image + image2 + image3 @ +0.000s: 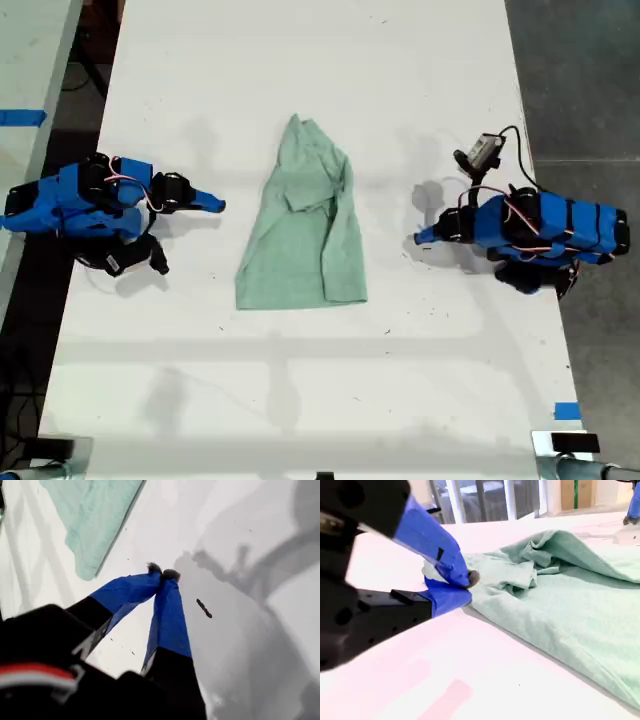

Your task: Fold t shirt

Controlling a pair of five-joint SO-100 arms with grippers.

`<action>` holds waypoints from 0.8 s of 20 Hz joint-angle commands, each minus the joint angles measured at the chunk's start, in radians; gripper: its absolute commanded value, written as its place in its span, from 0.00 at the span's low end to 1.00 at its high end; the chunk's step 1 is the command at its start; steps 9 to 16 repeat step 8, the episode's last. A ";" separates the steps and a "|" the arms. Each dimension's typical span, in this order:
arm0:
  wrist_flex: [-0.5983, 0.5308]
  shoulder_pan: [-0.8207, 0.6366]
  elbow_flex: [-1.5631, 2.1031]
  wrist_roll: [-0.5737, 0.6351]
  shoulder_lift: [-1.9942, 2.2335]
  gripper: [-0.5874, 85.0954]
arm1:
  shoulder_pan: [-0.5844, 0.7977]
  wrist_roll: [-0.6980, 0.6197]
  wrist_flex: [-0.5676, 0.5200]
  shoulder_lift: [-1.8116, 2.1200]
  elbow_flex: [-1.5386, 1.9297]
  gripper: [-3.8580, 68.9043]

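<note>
T shirt point(303, 232) lies bunched and partly folded mid-table, both arms off it: the fold is underway, with no grasp made.

One t shirt, one white table point(420, 380), two grippers. My first gripper point(162, 573) hangs just off the shirt's hem corner, fingers point(170, 615) clenched on nothing. My second gripper point(465, 582) sits beside the shirt's crumpled upper edge, fingers point(437, 547) pressed together, apparently empty. Next, I judge, the fingers must part and pinch an edge to carry it across the shirt.
</note>
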 commanded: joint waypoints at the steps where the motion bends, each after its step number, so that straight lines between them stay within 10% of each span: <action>1: 0.006 0.015 -0.006 0.002 0.009 0.01 | 0.000 0.015 0.006 0.015 0.058 0.06; 16: 0.006 0.011 -0.006 0.000 0.009 0.01 | 0.000 0.017 0.006 0.015 0.058 0.06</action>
